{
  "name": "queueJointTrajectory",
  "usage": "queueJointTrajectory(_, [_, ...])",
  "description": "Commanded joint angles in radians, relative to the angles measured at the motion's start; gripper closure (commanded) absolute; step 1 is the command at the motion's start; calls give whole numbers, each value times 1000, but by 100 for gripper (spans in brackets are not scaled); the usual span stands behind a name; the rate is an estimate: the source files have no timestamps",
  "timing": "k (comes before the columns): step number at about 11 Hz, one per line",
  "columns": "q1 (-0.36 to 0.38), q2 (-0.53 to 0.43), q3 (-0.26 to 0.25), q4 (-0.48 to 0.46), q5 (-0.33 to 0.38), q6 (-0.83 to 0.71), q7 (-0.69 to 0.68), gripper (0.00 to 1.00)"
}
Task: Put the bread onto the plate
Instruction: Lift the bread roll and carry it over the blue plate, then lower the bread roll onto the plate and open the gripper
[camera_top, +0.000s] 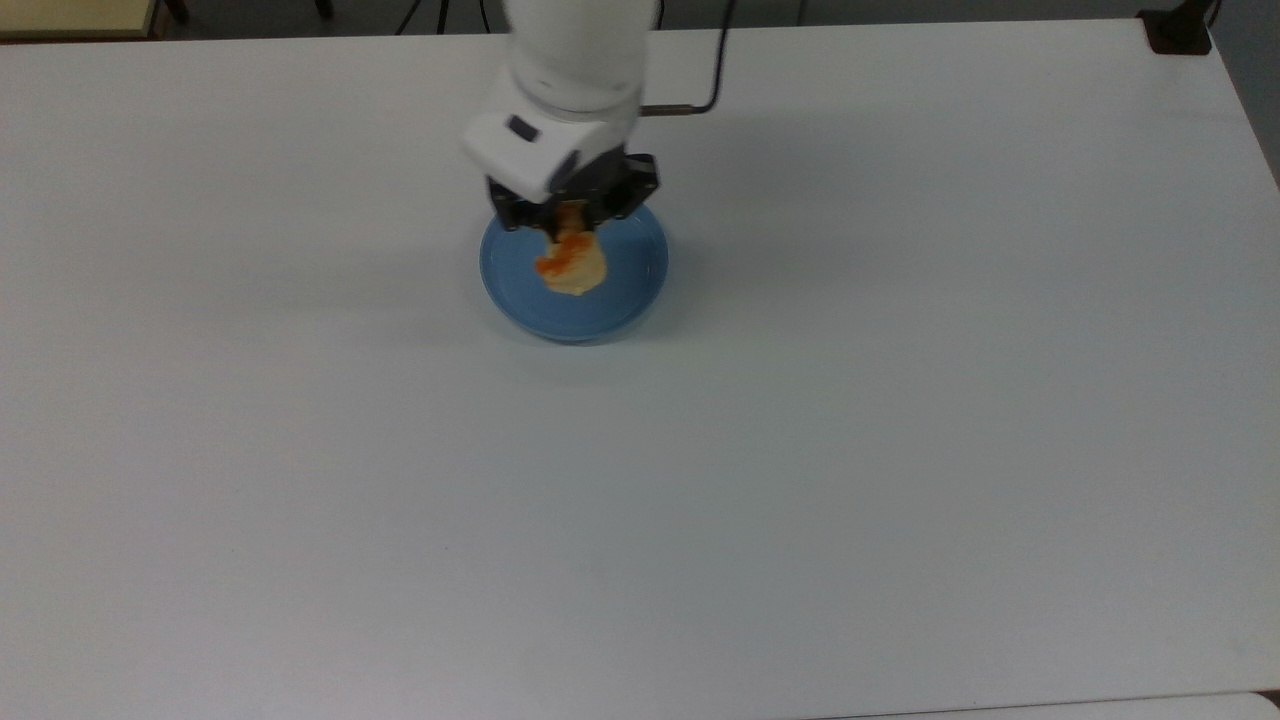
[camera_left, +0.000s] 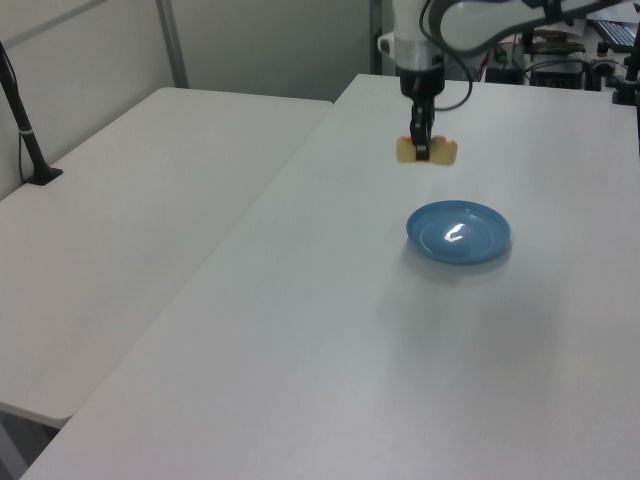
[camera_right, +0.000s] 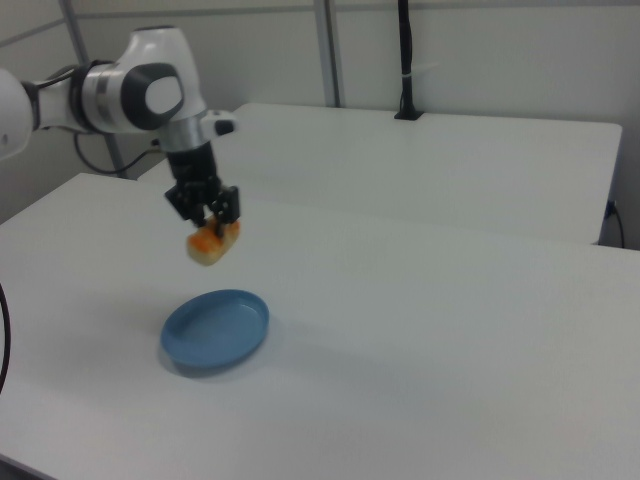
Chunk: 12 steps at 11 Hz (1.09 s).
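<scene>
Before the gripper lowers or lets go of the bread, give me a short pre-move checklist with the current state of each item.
1. Gripper shut on the bread: ok.
2. Bread over the blue plate in the top view: ok.
3. Bread clear of the plate: ok; the right view shows it well above the plate.
4. Plate holds nothing: ok.
5. White table bare around the plate: ok.
6. Bread exactly centred over the plate: cannot tell; the left view shows it offset.

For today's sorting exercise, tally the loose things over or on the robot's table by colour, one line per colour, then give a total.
Blue: 1, the plate
Pale yellow with orange-brown patches: 1, the bread, held in the gripper above the plate
Total: 2
</scene>
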Motion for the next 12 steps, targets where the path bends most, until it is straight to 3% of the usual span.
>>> queueJointTrajectory(1, [66, -58, -1, -198, -45, 55, 35, 71])
queueJointTrajectory(3, [34, -50, 54, -293, -105, 150, 70, 70])
queueJointTrajectory(5, [15, -29, 72, -322, -143, 173, 84, 64])
queueJointTrajectory(7, [1, -6, 72, -319, -143, 202, 149, 0])
queueJointTrajectory(9, [-2, -25, 74, -292, -142, 187, 174, 0])
queueJointTrajectory(12, [-25, -134, 86, -160, -117, -18, 191, 0])
